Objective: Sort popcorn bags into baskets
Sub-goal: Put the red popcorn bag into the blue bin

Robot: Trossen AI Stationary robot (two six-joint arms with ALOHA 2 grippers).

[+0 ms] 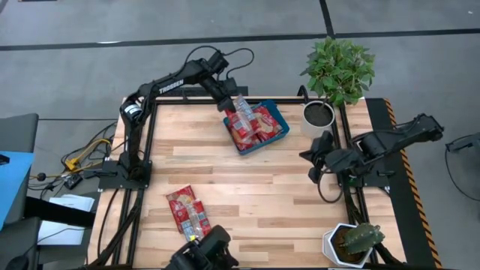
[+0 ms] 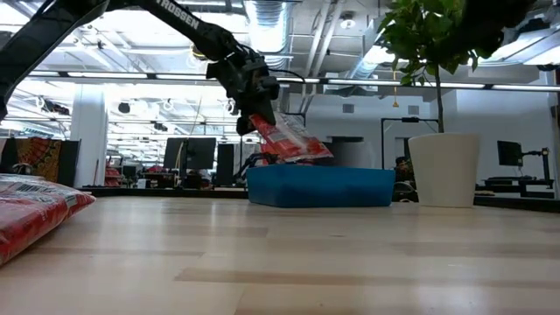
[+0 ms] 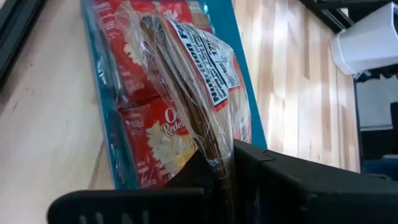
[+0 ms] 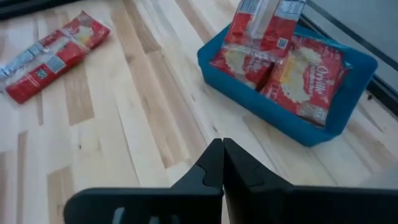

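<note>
The left tool (image 1: pixel 238 105) hung above the far-left corner of the teal basket (image 1: pixel 279 116), its fingers pinched on the edge of a popcorn bag (image 2: pixel 289 137). That bag was clear-wrapped, red at the edges, with a black-and-white nutrition label facing up in the left wrist view. In the low view it tilted down from the tool toward the basket, its lower end reaching to about the basket's rim; whether it touched the bags below could not be told.

The basket sat at the far middle of the wooden bench (image 1: pixel 247 184), turned at an angle to the bench edges. Inside it lay several red popcorn bags (image 4: pixel 305 78) with cream-yellow popcorn pictures, flat and side by side.

Two more bags (image 1: pixel 186 211) lay flat on the near-left part of the bench, one overlapping the other, well apart from the basket.

The right tool (image 4: pixel 222 155) waited over the right side of the bench, fingers pressed together and holding nothing. A white pot (image 1: pixel 319 118) stood just right of the basket, with a leafy green plant (image 1: pixel 339 69) beyond it, and a potted cactus (image 1: pixel 352 241) stood at the near-right corner.
</note>
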